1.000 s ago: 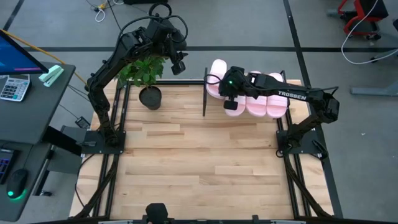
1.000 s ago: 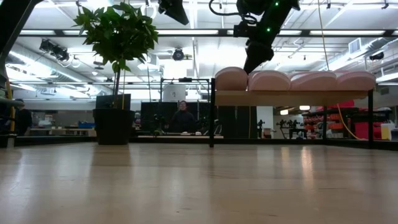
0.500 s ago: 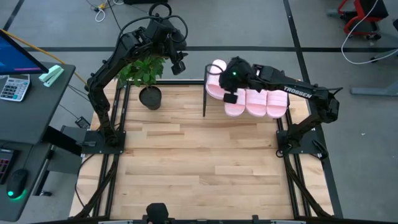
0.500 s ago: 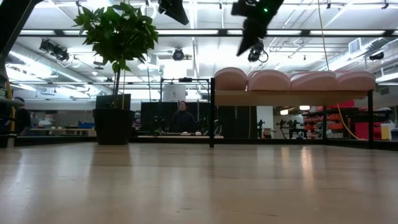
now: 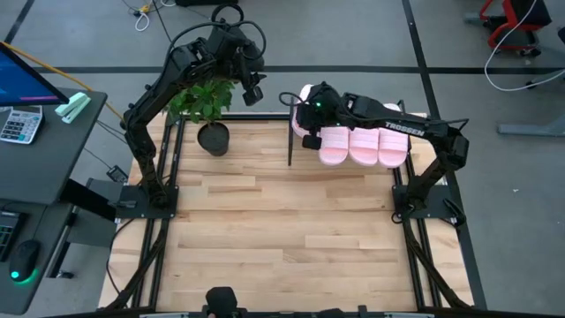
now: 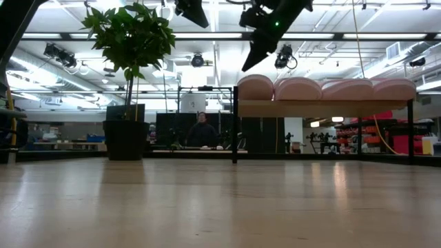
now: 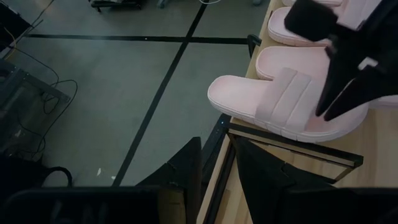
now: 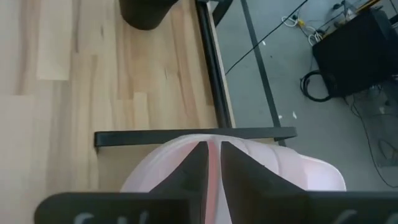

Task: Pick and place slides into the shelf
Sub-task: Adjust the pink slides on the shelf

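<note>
Bare wood table [image 5: 265, 238] nearest, nothing on the front half.

Further back, the shelf [image 6: 324, 108] stands at the table's far right: light wood top, thin black frame. All four slides [image 6: 324, 89] sit on top of it in a row, side by side and touching, pale pink, straps up. From above three show clearly [image 5: 364, 146]; the leftmost is mostly under the right arm.

Right gripper [image 5: 311, 132] hangs above the shelf's left end, over the leftmost slide [image 8: 214, 163], clear of it in the low view [image 6: 256, 48]. Its fingers [image 8: 193, 171] stand close together, only a narrow slit between them, nothing in it.

Left of the shelf, a potted plant [image 5: 208, 110] in a dark pot on the table's far left.

Left gripper [image 5: 252, 91] is held high above the plant, beyond the table's back edge, off the shelf's left end. Its fingers [image 7: 186, 168] show a narrow gap, empty; the leftmost slide [image 7: 283, 102] lies ahead of them.

Far background: a person [image 6: 202, 127] seated in the room.
</note>
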Tool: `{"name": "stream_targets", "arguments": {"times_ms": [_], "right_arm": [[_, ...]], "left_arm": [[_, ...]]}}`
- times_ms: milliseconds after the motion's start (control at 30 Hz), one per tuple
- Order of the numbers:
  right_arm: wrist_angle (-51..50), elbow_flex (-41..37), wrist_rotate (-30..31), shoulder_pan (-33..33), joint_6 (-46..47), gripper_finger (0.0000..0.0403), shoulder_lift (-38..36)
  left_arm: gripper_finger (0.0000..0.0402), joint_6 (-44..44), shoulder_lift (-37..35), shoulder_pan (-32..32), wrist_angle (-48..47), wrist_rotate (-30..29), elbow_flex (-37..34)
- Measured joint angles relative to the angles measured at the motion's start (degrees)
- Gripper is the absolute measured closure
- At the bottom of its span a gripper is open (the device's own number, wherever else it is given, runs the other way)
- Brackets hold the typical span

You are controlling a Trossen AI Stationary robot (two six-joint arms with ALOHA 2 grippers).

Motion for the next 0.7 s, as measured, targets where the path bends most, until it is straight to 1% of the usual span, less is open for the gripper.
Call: {"name": "stream_targets", "arguments": {"times_ms": [200, 433, 533, 700], "right_arm": [[2.57, 0.0, 0.25, -1.21, -0.07, 0.036, 2.12], [2.83, 0.2, -2.08, -2.35, 0.13, 0.0387, 4.82], [2.06, 0.28, -3.03, -2.36, 0.73, 0.0398, 5.79], [-0.48, 0.37, -3.12, -2.47, 1.39, 0.0398, 6.41]], "left_arm": [[0.0294, -0.09, 0.0, 0.02, -0.01, 0.0, 0.0], [0.0294, -0.1, 0.0, 0.02, -0.02, 0.0, 0.0], [0.0294, -0.09, 0.0, 0.02, -0.04, 0.01, 0.01], [0.0294, -0.08, 0.0, 0.02, -0.17, 0.01, 0.01]]}}
